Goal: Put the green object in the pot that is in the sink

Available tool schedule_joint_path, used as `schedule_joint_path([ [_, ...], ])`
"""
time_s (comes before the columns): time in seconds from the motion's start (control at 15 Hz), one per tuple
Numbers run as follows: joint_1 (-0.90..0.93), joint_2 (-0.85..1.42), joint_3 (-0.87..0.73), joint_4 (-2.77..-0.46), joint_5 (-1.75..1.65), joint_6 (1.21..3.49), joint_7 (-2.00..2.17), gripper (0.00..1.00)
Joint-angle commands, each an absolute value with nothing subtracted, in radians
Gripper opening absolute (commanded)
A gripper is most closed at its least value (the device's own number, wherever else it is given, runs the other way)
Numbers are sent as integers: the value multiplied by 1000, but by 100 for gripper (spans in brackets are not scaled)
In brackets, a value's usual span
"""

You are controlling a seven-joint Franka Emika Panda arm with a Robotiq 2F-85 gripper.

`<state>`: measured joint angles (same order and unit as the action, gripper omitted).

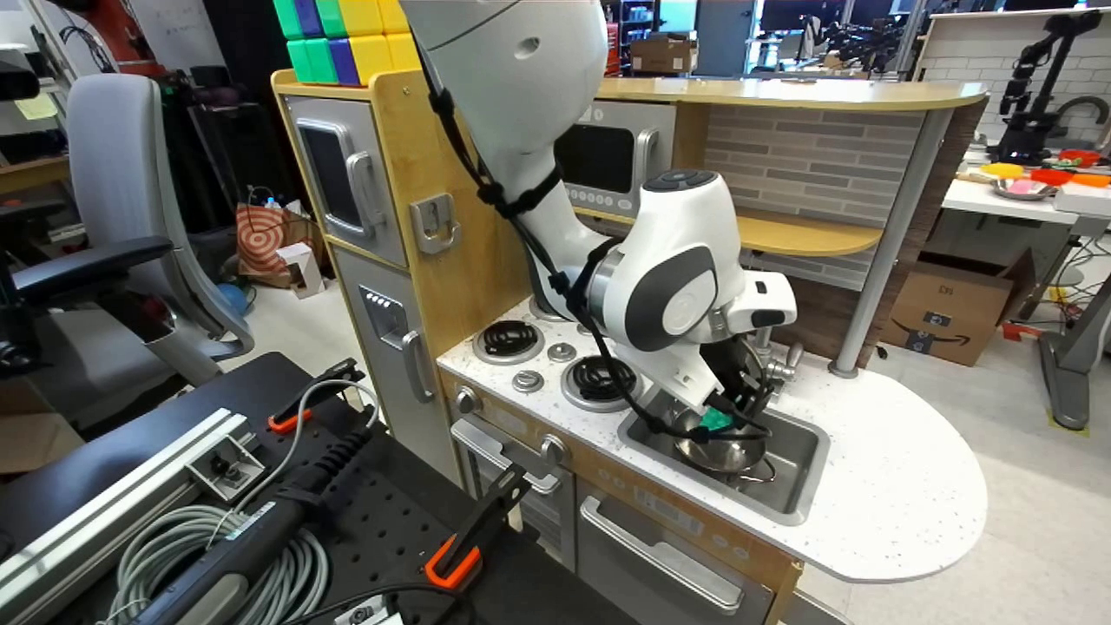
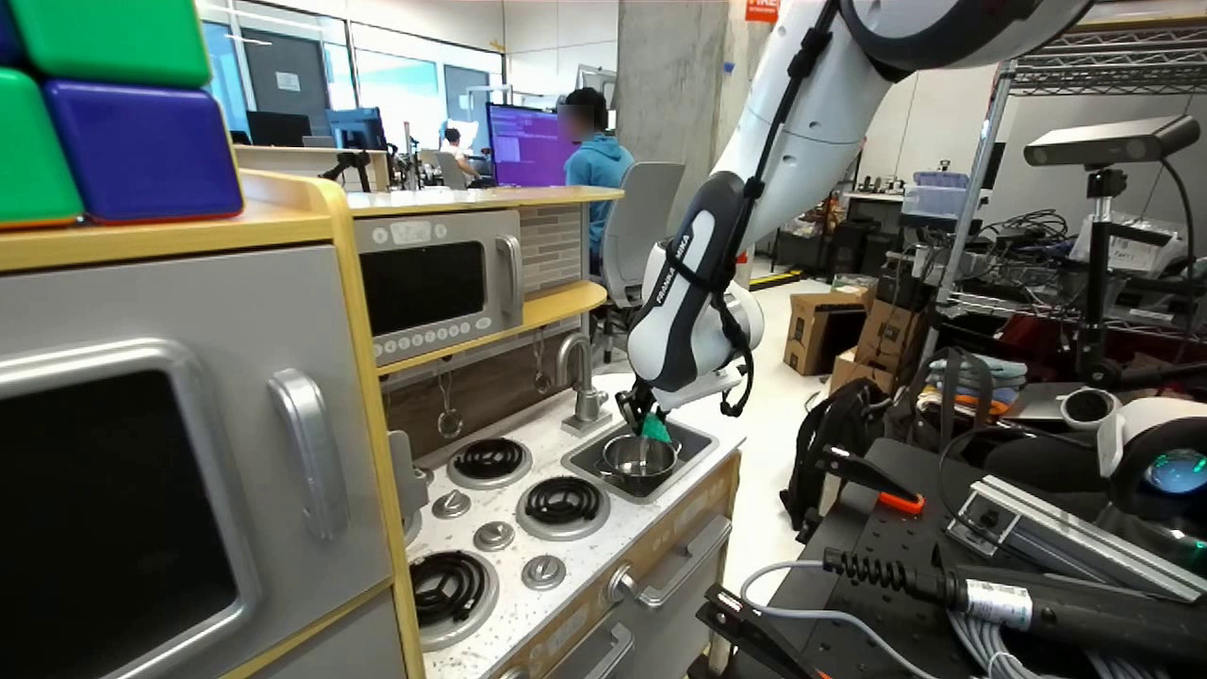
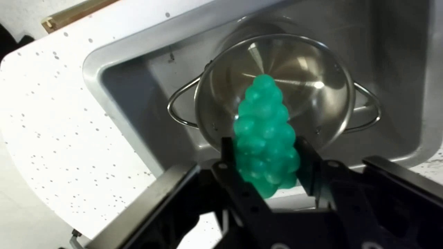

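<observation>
A white robot arm [image 1: 529, 95] bends down over a toy kitchen [image 1: 660, 551], and its black gripper [image 3: 265, 152] grasps a bumpy bunch of green grapes [image 3: 264, 128], clamping it from both sides. In the wrist view the narrow end of the bunch shows against the inside of a round, two-handled silver pot [image 3: 311, 76]. The pot sits in a rectangular grey sink [image 3: 138, 103] set into a white speckled counter [image 3: 62, 138]. In both exterior views the grapes hang right at the pot's mouth; whether they dip below the rim is hard to tell.

A curved grey faucet [image 2: 586, 382] stands at the back edge of the sink. Farther along the counter are round stove burners [image 2: 563, 507] with black coils, and silver knobs [image 2: 494, 536]. A toy microwave [image 2: 429, 283] is above. In an exterior view, yellow, green and blue blocks [image 1: 364, 52] rest on a tall wooden cabinet [image 1: 417, 165]. A black table [image 1: 373, 512] in the foreground holds a coil of grey cable [image 1: 147, 551]. Beyond the kitchen, a person [image 2: 596, 174] in a blue hooded top is near a purple screen [image 2: 528, 146].
</observation>
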<state>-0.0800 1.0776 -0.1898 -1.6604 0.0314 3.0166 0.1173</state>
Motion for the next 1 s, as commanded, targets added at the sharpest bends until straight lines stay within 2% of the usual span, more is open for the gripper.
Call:
schedule_joint_path([
  [0.0, -98, 1156, -171, -1514, 58, 2919, 148, 20],
  [0.93, -136, 1317, -134, -1204, 67, 2603, 197, 20],
])
